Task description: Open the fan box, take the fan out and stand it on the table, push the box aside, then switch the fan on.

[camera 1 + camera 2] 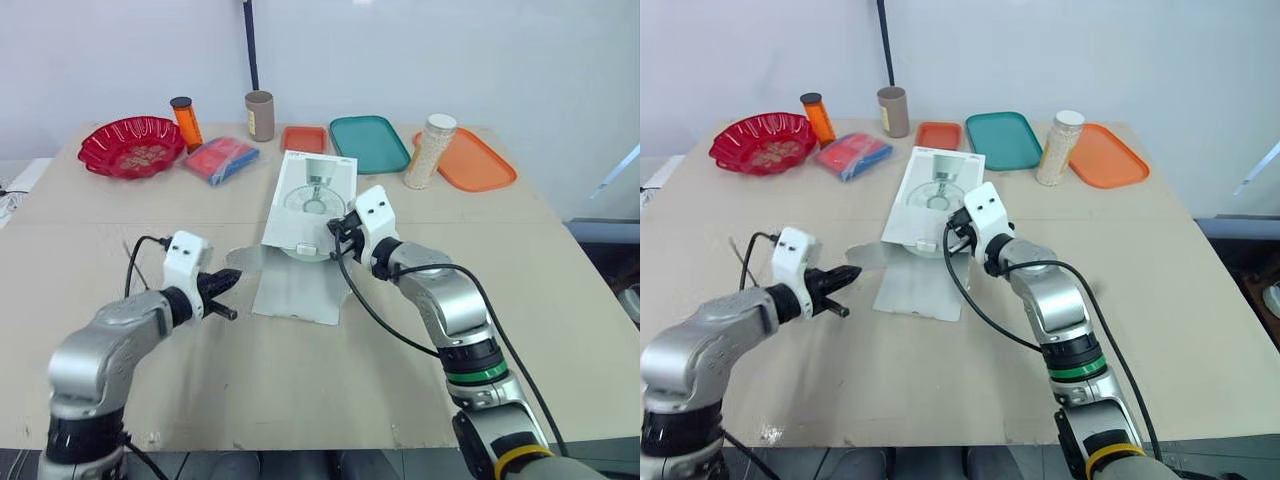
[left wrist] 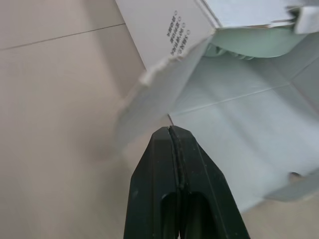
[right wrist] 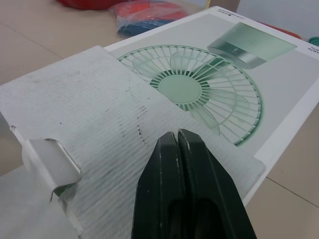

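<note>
One fan box (image 1: 310, 200) lies flat in the middle of the counter (image 1: 420, 330), its near end open and the flaps spread towards the robot. The left gripper (image 1: 232, 277), fingers together, sits just left of the open flaps. The right gripper (image 1: 336, 231), fingers also together, is at the box's near right corner, over a corrugated flap. Along the far edge stand one red bowl (image 1: 131, 146), one orange bottle (image 1: 185, 122), one brown tube (image 1: 259, 115), one blue-and-red packet (image 1: 220, 158), three trays (image 1: 368, 143) and one jar (image 1: 430, 150).
</note>
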